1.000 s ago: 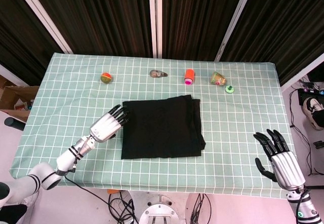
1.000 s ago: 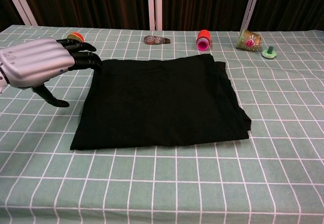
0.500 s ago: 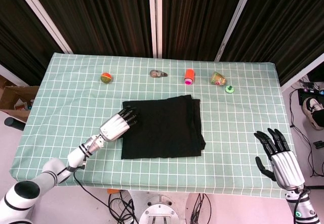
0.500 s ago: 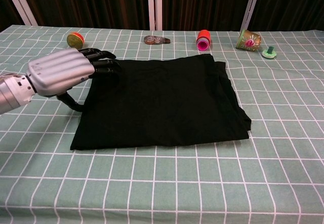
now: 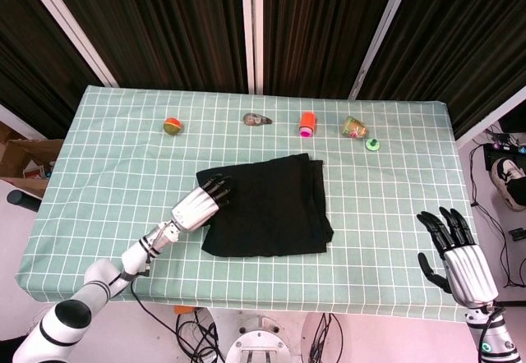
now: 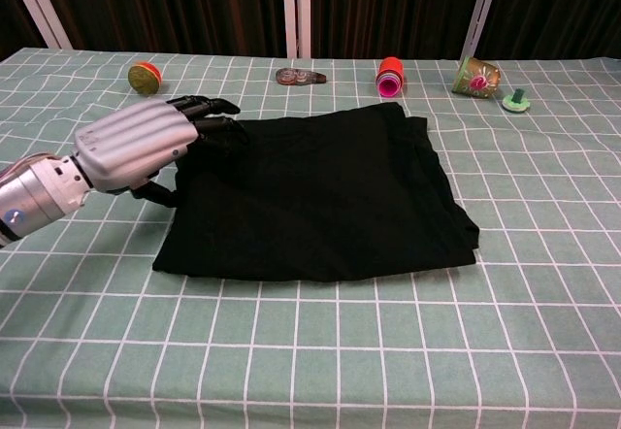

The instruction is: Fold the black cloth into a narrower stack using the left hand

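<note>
The black cloth (image 5: 271,207) (image 6: 330,196) lies folded flat in the middle of the checked table, its left edge rumpled and drawn inward. My left hand (image 5: 200,204) (image 6: 146,143) is at that left edge. Its fingers (image 6: 209,123) lie on top of the cloth's far left corner and its thumb is tucked at the edge below, pinching the fabric. My right hand (image 5: 454,256) hovers off the table's near right corner, fingers spread, holding nothing. The chest view does not show it.
Along the table's far side sit an orange-green ball (image 5: 173,125) (image 6: 144,76), a brownish object (image 5: 257,120) (image 6: 299,77), an orange cup (image 5: 307,122) (image 6: 390,75), a tipped green cup (image 5: 354,127) (image 6: 475,75) and a small green cap (image 5: 373,144) (image 6: 515,100).
My left hand moved right from beside the cloth onto its left edge. That edge has shifted inward and the near left corner has pulled right. The right hand stayed put.
</note>
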Motion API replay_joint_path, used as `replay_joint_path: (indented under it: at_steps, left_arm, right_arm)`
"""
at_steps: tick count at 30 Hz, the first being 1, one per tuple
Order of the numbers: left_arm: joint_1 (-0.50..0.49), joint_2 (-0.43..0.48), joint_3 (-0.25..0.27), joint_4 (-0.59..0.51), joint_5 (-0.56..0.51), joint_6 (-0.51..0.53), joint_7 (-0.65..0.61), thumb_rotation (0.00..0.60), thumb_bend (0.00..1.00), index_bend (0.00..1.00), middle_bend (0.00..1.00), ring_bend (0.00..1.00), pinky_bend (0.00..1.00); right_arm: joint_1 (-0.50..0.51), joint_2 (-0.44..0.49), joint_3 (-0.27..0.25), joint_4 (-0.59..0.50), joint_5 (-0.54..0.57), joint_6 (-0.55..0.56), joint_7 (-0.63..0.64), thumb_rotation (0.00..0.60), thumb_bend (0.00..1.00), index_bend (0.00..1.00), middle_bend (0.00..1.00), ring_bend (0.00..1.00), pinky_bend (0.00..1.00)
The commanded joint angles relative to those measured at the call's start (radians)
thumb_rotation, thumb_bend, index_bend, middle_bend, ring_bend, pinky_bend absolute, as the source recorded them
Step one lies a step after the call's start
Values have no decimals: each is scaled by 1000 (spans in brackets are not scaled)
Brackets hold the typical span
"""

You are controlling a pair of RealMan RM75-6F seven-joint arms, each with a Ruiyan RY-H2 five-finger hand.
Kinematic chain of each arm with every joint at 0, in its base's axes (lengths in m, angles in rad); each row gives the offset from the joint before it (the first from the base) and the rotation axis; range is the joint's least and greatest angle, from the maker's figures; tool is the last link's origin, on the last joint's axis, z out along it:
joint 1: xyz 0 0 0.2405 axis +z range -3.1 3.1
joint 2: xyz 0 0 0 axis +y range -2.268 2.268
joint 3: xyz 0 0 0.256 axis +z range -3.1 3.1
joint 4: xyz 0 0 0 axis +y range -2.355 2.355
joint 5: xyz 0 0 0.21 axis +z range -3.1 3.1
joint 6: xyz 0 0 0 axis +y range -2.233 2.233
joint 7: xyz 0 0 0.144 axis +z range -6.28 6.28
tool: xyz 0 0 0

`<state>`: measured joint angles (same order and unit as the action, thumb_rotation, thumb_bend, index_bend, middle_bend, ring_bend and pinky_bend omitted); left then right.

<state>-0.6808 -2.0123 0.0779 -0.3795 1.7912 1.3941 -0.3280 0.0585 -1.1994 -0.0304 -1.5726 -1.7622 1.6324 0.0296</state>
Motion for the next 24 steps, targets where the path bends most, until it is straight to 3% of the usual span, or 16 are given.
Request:
replay_joint_path:
  at_steps: [1, 6, 16, 19, 24]
  left_arm:
    - [42, 23, 12, -28, -9, 48, 8, 600, 561, 603, 258, 116, 163]
    - [132, 134, 18, -143, -36, 122, 64, 600, 567, 616, 266, 117, 161]
    - [305, 522, 12, -562, -148, 167, 230, 600, 573, 601, 266, 117, 166]
    - [323, 610, 6, -681, -162, 169, 260, 600, 577, 595, 266, 116, 192]
    - [285, 683, -5, -809, -142, 110, 349, 600, 576, 582, 266, 117, 197]
  right_arm:
    - [3, -5, 2, 8, -3, 0, 7, 600, 391, 139, 166, 0, 55]
    - [7, -11, 2, 22, -12, 2, 19, 600, 387, 139, 165, 0, 55]
    - [15, -37, 3, 59, -21, 2, 52, 600, 383, 139, 164, 0, 54]
    - [16, -47, 1, 74, -21, 1, 64, 600, 383, 139, 164, 0, 54]
    - [12, -57, -1, 96, -16, 8, 85, 600, 383, 139, 163, 0, 54]
